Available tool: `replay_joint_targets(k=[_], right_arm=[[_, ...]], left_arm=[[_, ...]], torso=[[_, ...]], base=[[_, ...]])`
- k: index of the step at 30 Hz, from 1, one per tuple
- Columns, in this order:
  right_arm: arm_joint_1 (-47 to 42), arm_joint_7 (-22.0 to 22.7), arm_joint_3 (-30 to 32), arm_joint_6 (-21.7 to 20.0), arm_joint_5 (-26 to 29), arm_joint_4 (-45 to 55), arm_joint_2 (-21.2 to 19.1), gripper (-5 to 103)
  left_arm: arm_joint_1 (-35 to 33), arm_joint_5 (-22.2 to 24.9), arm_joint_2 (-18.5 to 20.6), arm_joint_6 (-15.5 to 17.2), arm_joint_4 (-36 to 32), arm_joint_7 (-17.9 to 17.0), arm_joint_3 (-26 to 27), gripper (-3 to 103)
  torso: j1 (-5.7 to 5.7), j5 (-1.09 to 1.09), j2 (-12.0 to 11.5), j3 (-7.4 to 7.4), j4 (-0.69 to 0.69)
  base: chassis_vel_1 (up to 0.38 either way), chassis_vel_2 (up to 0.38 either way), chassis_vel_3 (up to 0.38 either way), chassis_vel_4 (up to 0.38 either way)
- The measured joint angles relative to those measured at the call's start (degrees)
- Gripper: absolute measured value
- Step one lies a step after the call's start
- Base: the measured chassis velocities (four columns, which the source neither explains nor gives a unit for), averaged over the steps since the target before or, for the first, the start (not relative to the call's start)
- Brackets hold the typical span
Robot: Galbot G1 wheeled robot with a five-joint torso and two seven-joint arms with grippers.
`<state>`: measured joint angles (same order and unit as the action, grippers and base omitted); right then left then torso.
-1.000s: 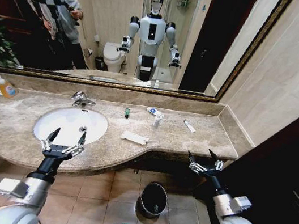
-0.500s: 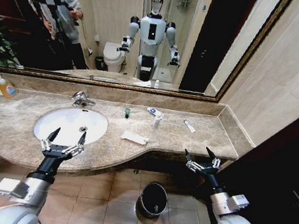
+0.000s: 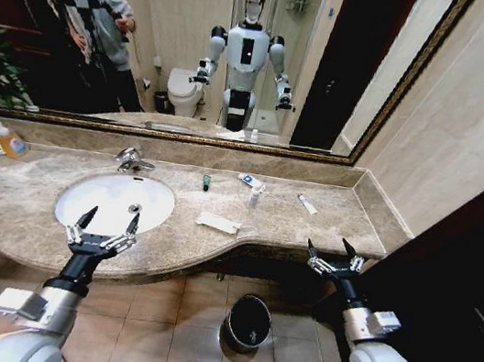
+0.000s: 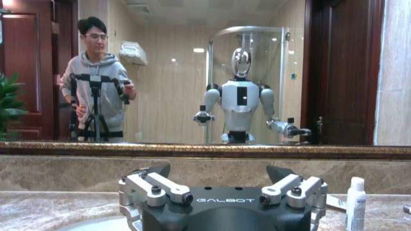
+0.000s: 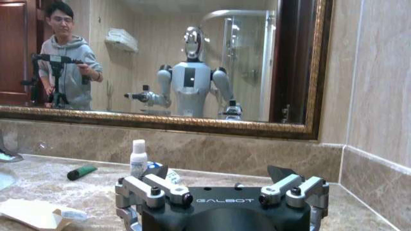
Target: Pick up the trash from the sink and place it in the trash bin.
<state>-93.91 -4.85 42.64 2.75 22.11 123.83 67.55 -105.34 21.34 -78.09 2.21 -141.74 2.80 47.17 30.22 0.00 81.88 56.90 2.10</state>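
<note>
- Left gripper (image 3: pixel 105 234) — fingers spread wide, empty, poised over the sink (image 3: pixel 79 210) rim.
- Right gripper (image 3: pixel 334 260) — likewise spread, off the countertop's end.
- Flat white packet (image 3: pixel 217 223) — on the countertop, nearest; approach flat, probably pinching an edge.
- Trash bin (image 3: pixel 248 321) — on the floor below.

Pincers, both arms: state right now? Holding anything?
Left pincer: open, empty, above the sink's front rim.
Right pincer: open, empty, off the countertop's right front corner.

Both arms forward and low, left gripper (image 3: pixel 105 224) and right gripper (image 3: pixel 333 252) spread wide.
</note>
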Motion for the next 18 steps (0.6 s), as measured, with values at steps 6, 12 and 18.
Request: replay_joint_targets(k=[6,12,18], right_arm=[[5.6,-0.3,-2.0,-1.6,2.3,-3.9,-2.5,100],[16.5,0.0,-8.0,-4.5,3.3,-10.6,-5.8,100],[28.8,-0.8,-13.0,-5.7,4.7,-20.2,-10.3,100]], left_arm=[[0.0,0.0,0.0,0.0,0.0,0.0,0.0,100],[0.0,0.0,0.0,0.0,0.0,0.0,0.0,100],[0.0,0.0,0.0,0.0,0.0,0.0,0.0,100]], torso=[[0.00,0.00,0.0,0.00,0.00],[0.00,0.01,0.0,0.01,0.01],[0.01,0.00,0.0,0.01,0.03]], base=[[0.000,0.000,0.000,0.000],[0.000,0.000,0.000,0.000],[0.000,0.000,0.000,0.000]])
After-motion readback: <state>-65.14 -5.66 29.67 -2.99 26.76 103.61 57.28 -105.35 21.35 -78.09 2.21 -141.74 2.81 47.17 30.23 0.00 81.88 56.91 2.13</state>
